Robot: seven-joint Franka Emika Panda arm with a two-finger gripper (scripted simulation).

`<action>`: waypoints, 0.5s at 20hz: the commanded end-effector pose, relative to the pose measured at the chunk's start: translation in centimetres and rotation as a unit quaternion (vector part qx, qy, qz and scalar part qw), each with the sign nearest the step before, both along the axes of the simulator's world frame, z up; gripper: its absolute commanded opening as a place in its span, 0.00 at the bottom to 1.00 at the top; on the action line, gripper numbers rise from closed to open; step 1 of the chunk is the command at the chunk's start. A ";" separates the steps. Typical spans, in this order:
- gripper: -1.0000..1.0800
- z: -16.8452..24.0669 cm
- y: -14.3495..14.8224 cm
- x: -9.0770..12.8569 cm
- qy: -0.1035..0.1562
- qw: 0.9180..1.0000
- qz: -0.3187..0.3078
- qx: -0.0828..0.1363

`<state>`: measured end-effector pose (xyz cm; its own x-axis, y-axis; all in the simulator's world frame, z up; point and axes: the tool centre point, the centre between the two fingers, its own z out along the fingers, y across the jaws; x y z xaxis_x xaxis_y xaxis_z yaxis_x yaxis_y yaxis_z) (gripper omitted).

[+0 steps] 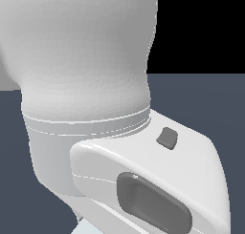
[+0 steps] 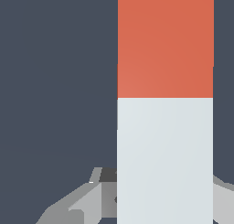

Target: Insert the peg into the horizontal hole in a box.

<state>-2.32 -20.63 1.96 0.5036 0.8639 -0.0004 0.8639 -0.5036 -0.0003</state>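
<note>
In the wrist view the peg fills the middle. Its orange-red end points away from the wrist and its pale grey-white part runs back between the fingers. My gripper stands around the pale part, with one grey finger and the other finger pressed against its two sides, shut on it. The box and its hole are out of view in both views.
The exterior view is almost filled by my white arm and its wrist link, which hide the work area. Behind it dark grey floor and a black background show. The wrist view shows the same dark floor beside the peg.
</note>
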 end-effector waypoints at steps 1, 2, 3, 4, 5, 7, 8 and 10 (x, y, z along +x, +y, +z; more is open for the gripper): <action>0.00 0.0 0.0 0.0 0.000 1.000 0.000 0.000; 0.00 0.0 0.0 0.0 0.000 1.000 0.000 0.000; 0.00 0.0 0.0 0.0 0.000 1.000 0.000 0.000; 0.00 0.0 0.0 0.0 0.000 1.000 0.000 0.000; 0.00 0.0 0.0 0.0 0.000 1.000 0.000 0.000; 0.00 0.0 0.0 0.0 0.000 1.000 0.000 0.000; 0.00 0.0 0.2 0.1 0.000 1.000 0.002 0.000; 0.00 0.1 0.8 0.4 0.000 1.000 0.009 0.000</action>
<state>-2.24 -20.41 1.98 0.4988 0.8667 -0.0016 0.8667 -0.4988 -0.0010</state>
